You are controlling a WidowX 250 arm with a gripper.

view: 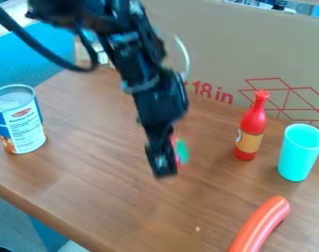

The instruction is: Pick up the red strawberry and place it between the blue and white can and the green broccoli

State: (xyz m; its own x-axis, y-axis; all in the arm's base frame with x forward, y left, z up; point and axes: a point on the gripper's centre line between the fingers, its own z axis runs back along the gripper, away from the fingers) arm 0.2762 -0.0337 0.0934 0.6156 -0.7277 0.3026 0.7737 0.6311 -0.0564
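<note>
The black gripper (163, 165) hangs over the middle of the wooden table, its arm coming down from the upper left. Just right of it, partly hidden behind it, shows a small red and green thing (182, 151); whether it is held or lies on the table I cannot tell. To the right, a red bottle (252, 127) with a tan label stands upright. Beside the bottle is an upright turquoise cup (299, 156). An orange-red curved sausage-like piece (261, 224) lies at the lower right. A can (20, 120) with a blue and white label stands at the left.
A cardboard panel (221, 44) with red print rises along the table's back. The wooden table (103, 182) has its front edge running diagonally across the lower left. A dark cable (37, 47) hangs in a loop from the arm at the upper left.
</note>
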